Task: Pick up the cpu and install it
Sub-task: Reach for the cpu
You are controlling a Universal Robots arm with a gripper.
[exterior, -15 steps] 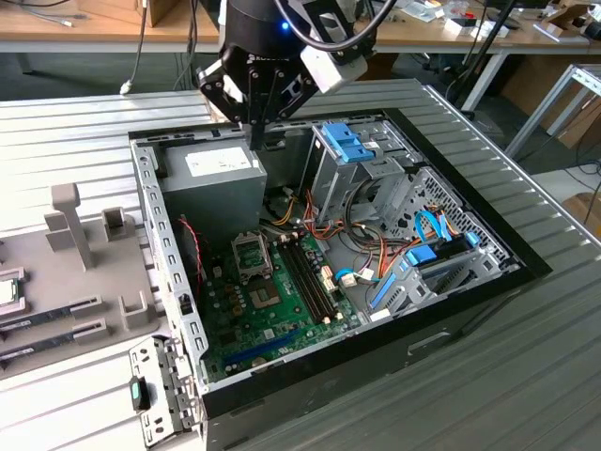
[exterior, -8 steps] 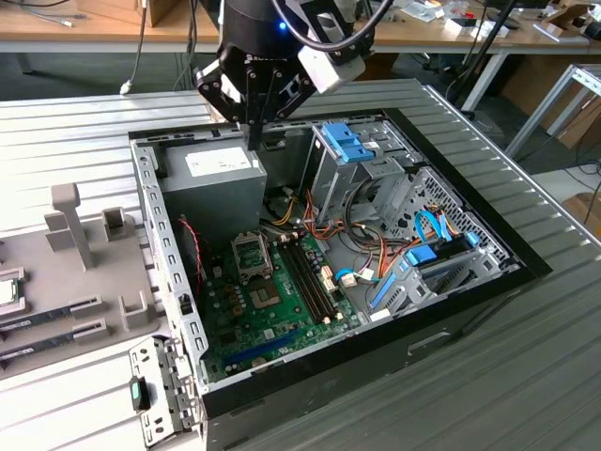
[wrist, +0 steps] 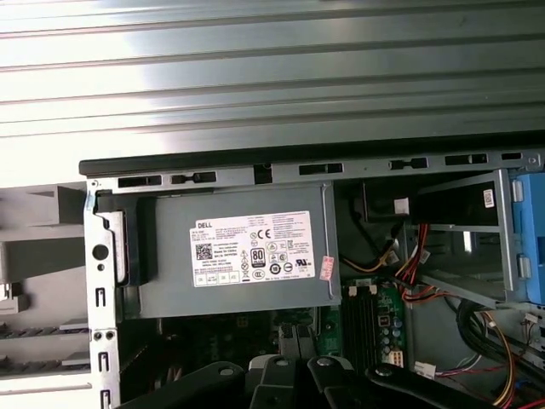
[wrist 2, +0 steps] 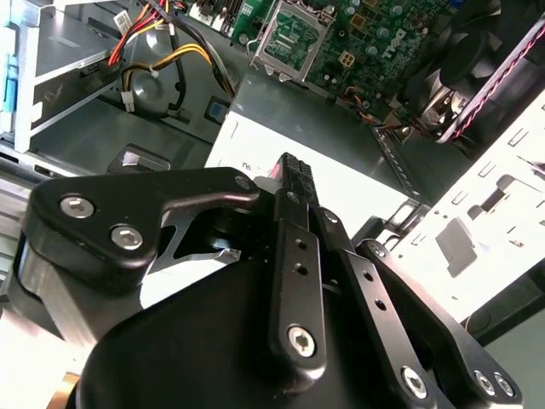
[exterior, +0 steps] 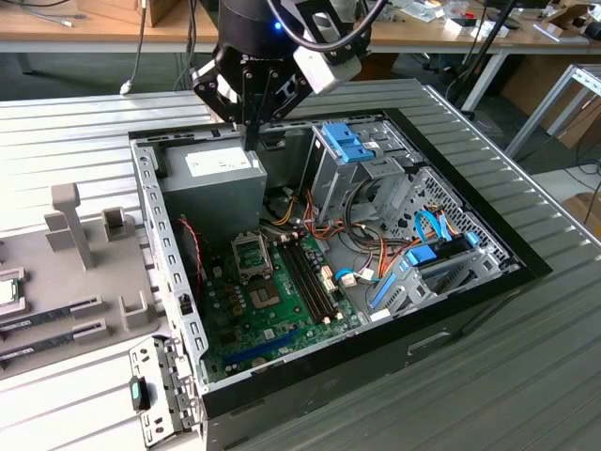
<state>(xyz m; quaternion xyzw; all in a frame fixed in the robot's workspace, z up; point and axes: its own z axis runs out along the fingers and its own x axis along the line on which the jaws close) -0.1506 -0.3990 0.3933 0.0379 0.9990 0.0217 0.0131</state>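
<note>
Your cpu (exterior: 8, 289) lies at the far left edge of the exterior view, a little below the middle. It is a small square chip with a silver top, flat on the grey holder tray (exterior: 94, 268). Just below it on this tray lie two long narrow sticks (exterior: 56, 311). The open computer case (exterior: 310, 371) fills the centre of that view, well apart from the cpu, and rests on the ribbed metal table (exterior: 526, 376). Inside the case you see the green motherboard (exterior: 254, 315) with its square socket (exterior: 252, 256), which also shows in the second wrist view (wrist 2: 289, 38). The grey power-supply box (exterior: 211, 183) with the white label sits in the upper left part of the case. The gripper (exterior: 252, 143) hangs over this box, in the upper middle of the exterior view, far from the cpu. In the first wrist view the box (wrist: 238, 251) lies under the gripper (wrist: 295, 339). In the second wrist view the gripper (wrist 2: 294, 170) points toward the white label. The fingers appear pressed together with nothing between them, though their tips are partly hidden by the links.
</note>
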